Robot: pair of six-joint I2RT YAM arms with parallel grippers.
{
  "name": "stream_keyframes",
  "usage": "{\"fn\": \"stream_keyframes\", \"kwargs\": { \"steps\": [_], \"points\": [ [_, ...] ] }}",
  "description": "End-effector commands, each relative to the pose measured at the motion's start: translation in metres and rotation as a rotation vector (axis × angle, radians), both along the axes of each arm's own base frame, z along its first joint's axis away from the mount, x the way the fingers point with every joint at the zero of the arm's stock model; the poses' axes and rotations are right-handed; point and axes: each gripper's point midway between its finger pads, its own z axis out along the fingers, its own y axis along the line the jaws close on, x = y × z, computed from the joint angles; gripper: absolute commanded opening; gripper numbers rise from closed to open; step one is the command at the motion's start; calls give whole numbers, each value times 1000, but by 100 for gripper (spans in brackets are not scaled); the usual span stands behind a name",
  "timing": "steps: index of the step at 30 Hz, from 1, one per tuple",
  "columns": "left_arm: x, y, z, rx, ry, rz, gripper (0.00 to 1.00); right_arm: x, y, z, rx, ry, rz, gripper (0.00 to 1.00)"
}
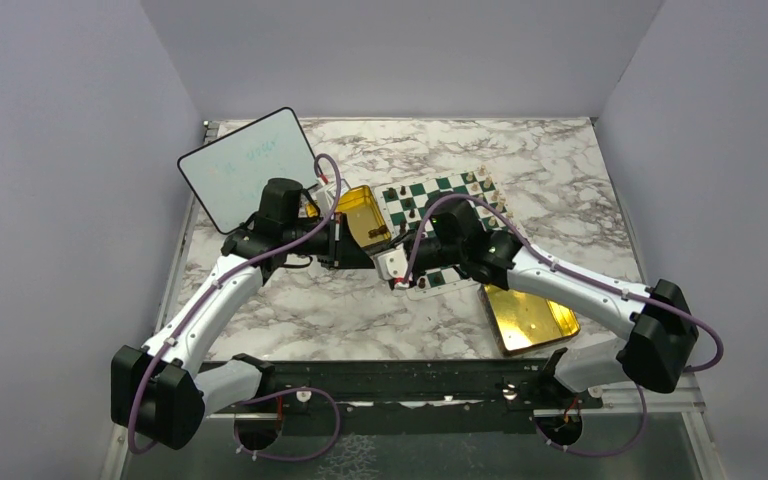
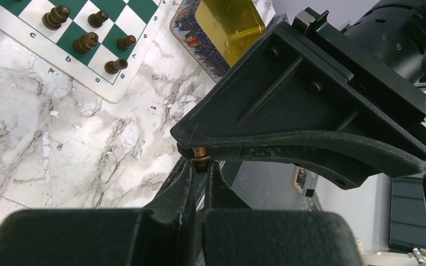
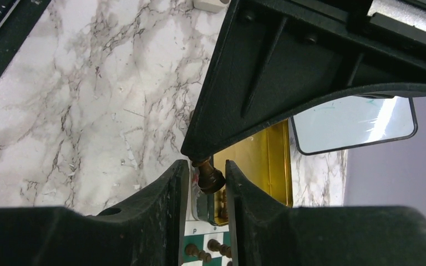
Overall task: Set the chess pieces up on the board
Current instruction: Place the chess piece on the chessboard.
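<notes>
The green and white board point(image 1: 430, 188) lies at the middle back, with several dark brown chess pieces point(image 1: 401, 193) standing on it. My two grippers meet tip to tip above the board's near-left corner. My left gripper point(image 1: 372, 254) point(image 2: 201, 167) is shut on the thin top of a dark brown piece point(image 2: 202, 160). My right gripper point(image 1: 396, 262) point(image 3: 207, 173) is open around that piece's wide base point(image 3: 210, 177), with a small gap on each side. Dark pieces point(image 2: 86, 42) stand on the board's corner point(image 2: 108, 89) in the left wrist view. The board point(image 3: 198, 239) also shows in the right wrist view.
An open gold tin point(image 1: 365, 214) point(image 2: 230, 27) point(image 3: 262, 166) holding more dark pieces sits at the board's left edge. Its gold lid point(image 1: 528, 318) lies near my right arm. A white board with a black rim point(image 1: 245, 165) point(image 3: 355, 122) leans at the back left.
</notes>
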Motion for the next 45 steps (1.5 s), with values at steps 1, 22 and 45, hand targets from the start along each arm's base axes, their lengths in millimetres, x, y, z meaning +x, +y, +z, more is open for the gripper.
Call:
{"fn": "stream_keyframes", "kwargs": {
  "steps": [1,22,45],
  "points": [
    [0,-4,15,-34,-35,-22,0,-3,-8,-8,-52,-29,-9,32],
    [46,11,48,22,-201,250,50,37,4,32,378,430,-501,1],
    [69,8,55,-59,-175,383,39,48,1,54,574,601,-624,1]
  ]
}}
